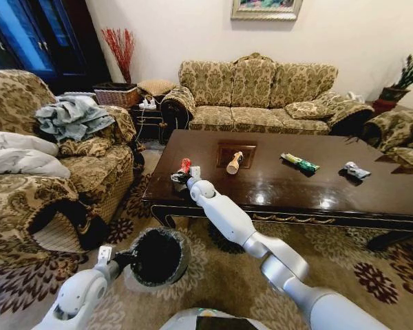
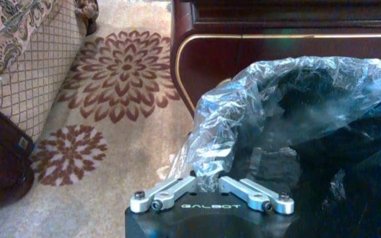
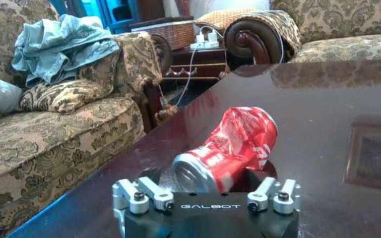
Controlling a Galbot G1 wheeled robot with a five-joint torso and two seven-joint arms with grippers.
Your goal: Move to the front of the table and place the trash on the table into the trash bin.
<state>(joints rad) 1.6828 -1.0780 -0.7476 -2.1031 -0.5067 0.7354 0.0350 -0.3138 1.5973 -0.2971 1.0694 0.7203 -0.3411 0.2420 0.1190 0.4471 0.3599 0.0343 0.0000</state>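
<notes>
The right tool (image 1: 181, 176) is reached out over the near left corner of the glossy dark brown wooden tabletop (image 1: 275, 187), and its fingers are open around the crushed red aluminium can (image 3: 229, 148), which lies on its side between them with its silver end toward the wrist. The can looks to rest on the wood.

The left tool (image 2: 207, 191) is pinched on the rim of the translucent grey plastic liner (image 2: 296, 104) of the small round black trash bin (image 1: 158, 256), which stands on the carpet below and nearer the robot than the can.

To the right of the right tool and the can lie the tan bottle (image 1: 234, 163), then the green-yellow packet (image 1: 300, 163) and, farthest off, the silver-white wrapper (image 1: 356, 170).

Doing this step well probably means making the grip firm, since the dented can could slip, lifting straight up clear of the edge, and releasing only when centred over the bin's mouth.
</notes>
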